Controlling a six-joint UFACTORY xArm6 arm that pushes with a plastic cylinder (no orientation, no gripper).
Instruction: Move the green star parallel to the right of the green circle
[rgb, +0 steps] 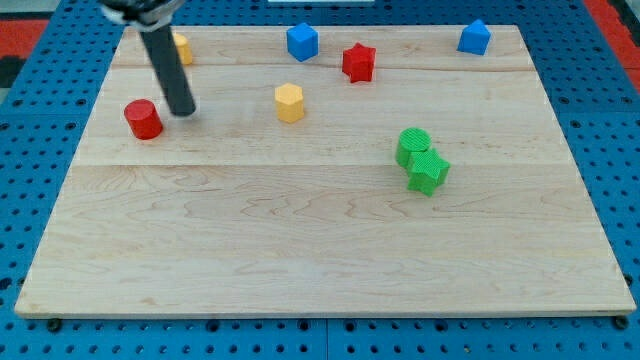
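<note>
Getting the green star level with and to the right of the green circle means you must first cross the board, because my tip rests far off at the view's left, just beside the red cylinder at its 2 o'clock and well apart from both green blocks. There are no jaws on this rod, so it holds nothing and can only push. You see the star touching the circle at about its 5 o'clock. I judge you should swing wide below the yellow hexagon, come in at the star's 7 o'clock, and nudge it gently toward 1 o'clock. Keep clear of the circle, since any contact would shift your reference.
</note>
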